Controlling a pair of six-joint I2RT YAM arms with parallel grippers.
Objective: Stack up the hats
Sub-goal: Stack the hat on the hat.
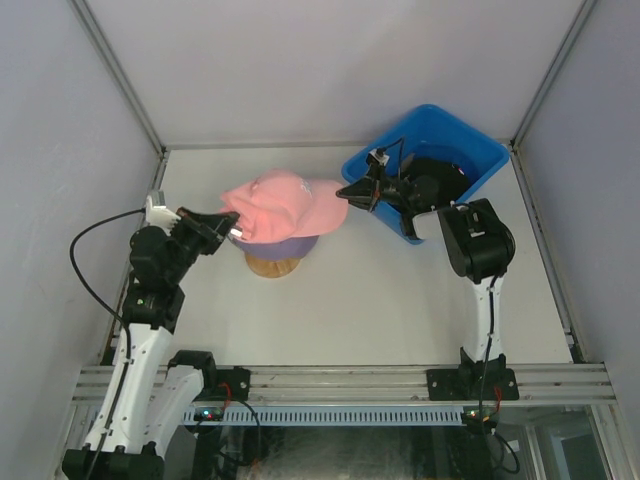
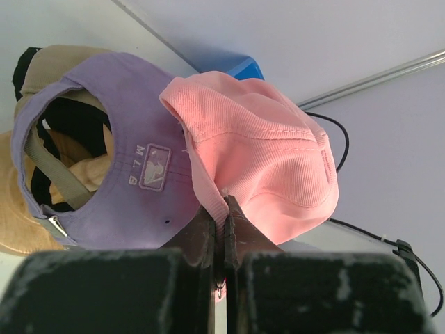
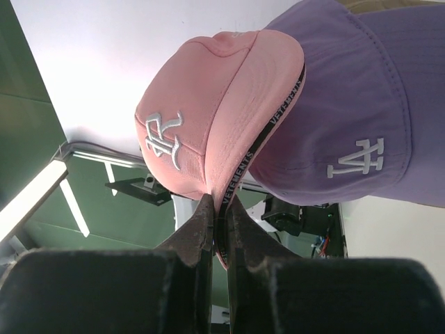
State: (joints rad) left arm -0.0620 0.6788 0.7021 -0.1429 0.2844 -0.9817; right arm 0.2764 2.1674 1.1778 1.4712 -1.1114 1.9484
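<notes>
Pink hat (image 1: pixel 285 205) is held up above the pile on the table, directly over the purple hat (image 1: pixel 290 246).

Left gripper (image 1: pixel 235 232): fingers pinched narrow on the pink hat's back edge. Right gripper (image 1: pixel 345 192): fingers pinched narrow on the tip of its brim. I have the hat held from both sides.

Room: the pile is left of centre on the table (image 1: pixel 400 310). I see bare table in front of it, between the two arms. The blue bin (image 1: pixel 425 160) fills the rear right corner, near both walls. The right arm reaches across the bin's near rim.

Count: one pink hat, one purple hat, one beige hat, one black hat and one tan-brown hat (image 2: pixel 62 59) under the purple in the left wrist view. One bin. A dark shape lies in the bin; I cannot tell what it is.
</notes>
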